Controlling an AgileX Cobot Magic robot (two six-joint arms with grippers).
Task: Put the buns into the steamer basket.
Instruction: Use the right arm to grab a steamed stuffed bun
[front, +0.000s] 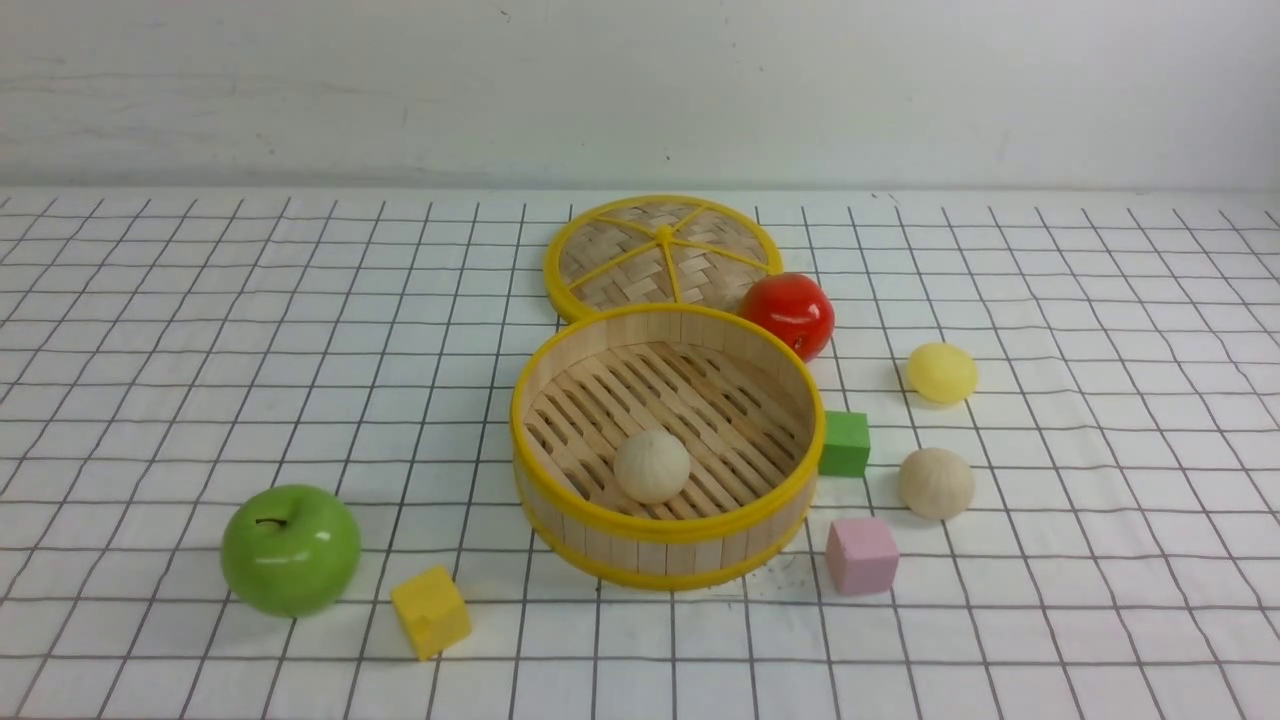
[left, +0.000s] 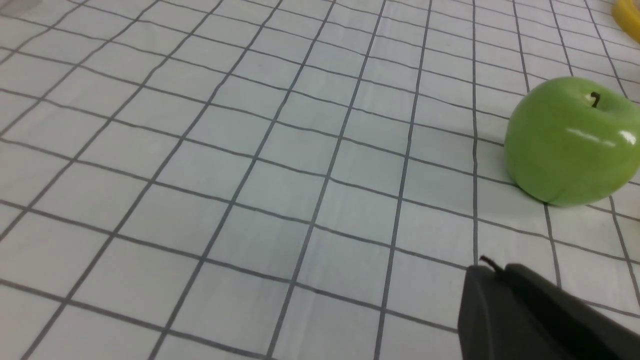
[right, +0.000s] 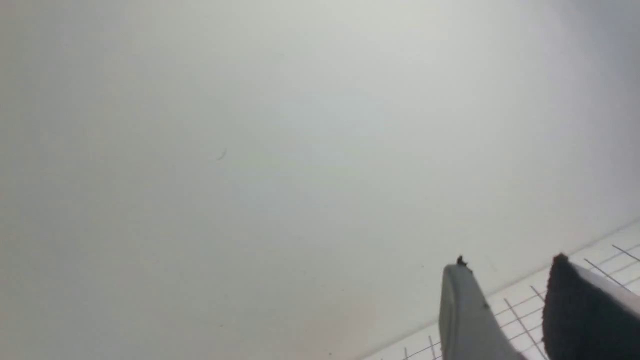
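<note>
The steamer basket stands at the table's middle, and one beige bun lies on its slatted floor. Two more buns sit on the cloth to its right: a pale yellow bun and, nearer, a beige bun. Neither arm shows in the front view. In the left wrist view my left gripper is shut with nothing in it, hovering over the checked cloth near the green apple. In the right wrist view my right gripper is open and empty, facing the pale wall and the cloth's far edge.
The woven lid lies flat behind the basket, with a red apple beside it. A green cube and a pink cube sit right of the basket. The green apple and a yellow cube are at front left.
</note>
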